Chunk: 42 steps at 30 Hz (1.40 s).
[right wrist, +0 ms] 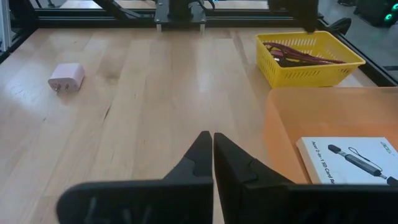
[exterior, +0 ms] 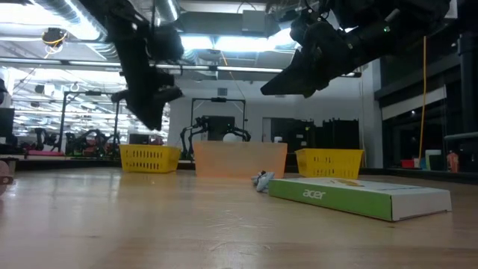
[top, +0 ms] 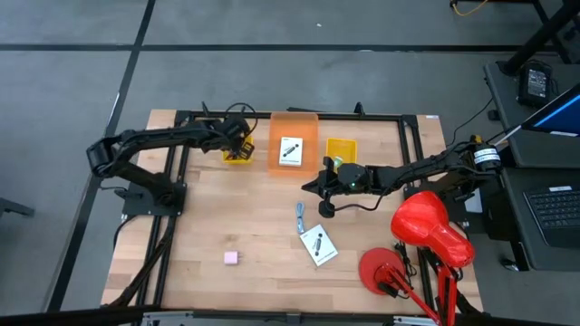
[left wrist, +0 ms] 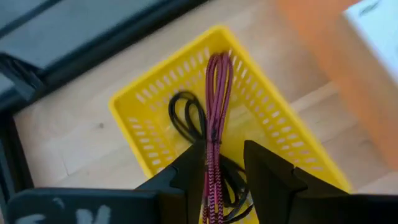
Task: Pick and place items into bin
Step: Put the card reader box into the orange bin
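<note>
My left gripper is open over the left yellow bin. Its fingers stand on either side of the maroon cord, which lies in that bin beside the black cord; whether a finger touches it I cannot tell. My right gripper is shut and empty above mid-table. One white box lies in the orange bin. The other box, the blue-grey cable and the pink square lie on the table. Something small and green sits at the right yellow bin.
A black frame borders the tabletop. Red objects stand at the near right corner, and a laptop sits off the right side. Bare wood lies between the pink square and the bins.
</note>
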Tool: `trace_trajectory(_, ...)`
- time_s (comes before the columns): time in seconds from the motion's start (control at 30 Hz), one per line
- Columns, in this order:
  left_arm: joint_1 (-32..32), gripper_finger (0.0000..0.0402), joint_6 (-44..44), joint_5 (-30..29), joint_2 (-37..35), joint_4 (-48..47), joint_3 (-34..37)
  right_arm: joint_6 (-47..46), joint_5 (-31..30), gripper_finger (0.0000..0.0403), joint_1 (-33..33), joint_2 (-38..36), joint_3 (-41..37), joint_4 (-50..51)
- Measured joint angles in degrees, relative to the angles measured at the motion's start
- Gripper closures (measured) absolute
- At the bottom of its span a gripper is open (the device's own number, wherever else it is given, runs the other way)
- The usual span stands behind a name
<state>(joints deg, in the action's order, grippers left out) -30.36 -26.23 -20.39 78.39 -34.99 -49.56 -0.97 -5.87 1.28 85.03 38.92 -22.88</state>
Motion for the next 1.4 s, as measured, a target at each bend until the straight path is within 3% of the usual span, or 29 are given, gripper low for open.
trace_trajectory(0.33,6.88,0.0316,8.24,1.53,-11.7,2.7,0.01,-0.5,0.0,0.0403,0.0,-0.02,0.0,0.88)
trace_trajectory(0.5,13.71,0.0332,14.89,2.53,-15.56,14.74,2.71,-1.76,0.01,0.0403,0.02,-0.04,0.0,1.88)
trace_trajectory(0.63,18.72,0.0346,18.5,8.22,-17.05,26.01,6.65,-3.8,0.04,0.0403,0.48,-0.07,0.0,3.91)
trace_trajectory(0.73,22.55,0.0357,19.79,11.64,-17.05,34.37,10.51,-4.85,0.09,0.0402,0.99,-0.07,0.0,6.63)
trace_trajectory(0.93,29.98,0.0387,23.11,12.82,-15.78,49.94,17.24,-4.29,0.09,0.0403,3.06,-0.07,0.0,8.54)
trace_trajectory(1.1,35.24,0.0399,24.93,12.87,-13.59,56.46,19.58,-3.06,0.74,0.0402,3.96,-0.07,0.0,8.67)
trace_trajectory(1.4,43.13,0.04,25.38,14.94,-2.79,67.77,19.89,-6.51,15.79,0.0403,5.7,-0.07,0.0,11.59)
